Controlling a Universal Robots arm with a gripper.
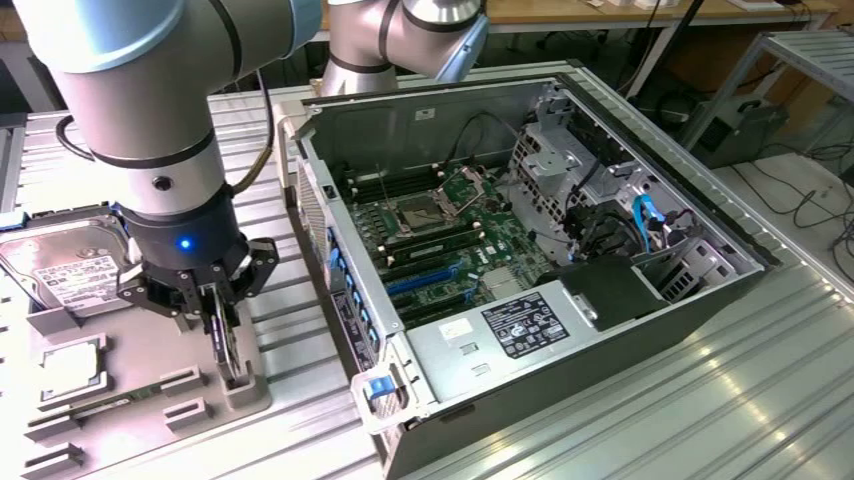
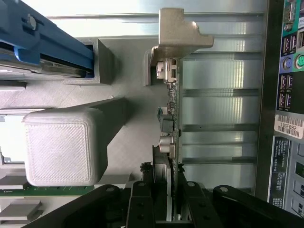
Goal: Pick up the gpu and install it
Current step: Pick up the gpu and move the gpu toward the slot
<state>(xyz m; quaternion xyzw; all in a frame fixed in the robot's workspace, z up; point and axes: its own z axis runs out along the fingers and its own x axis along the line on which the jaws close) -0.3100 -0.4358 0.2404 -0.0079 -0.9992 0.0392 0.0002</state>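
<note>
The tool [image 1: 220, 320] is pinched on the gpu [image 1: 235, 362] directly beneath it. The card stands on edge in a grey holder [image 1: 134, 400] on the bench [image 1: 747, 380], its long axis parallel to the open computer case [image 1: 534, 250] on the exterior view's right.

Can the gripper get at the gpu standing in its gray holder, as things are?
Likely yes. The gripper is down right at the gpu, which stands on edge in the gray holder beside the open computer case. Nothing sits between them; the hard drive lies apart.
</note>
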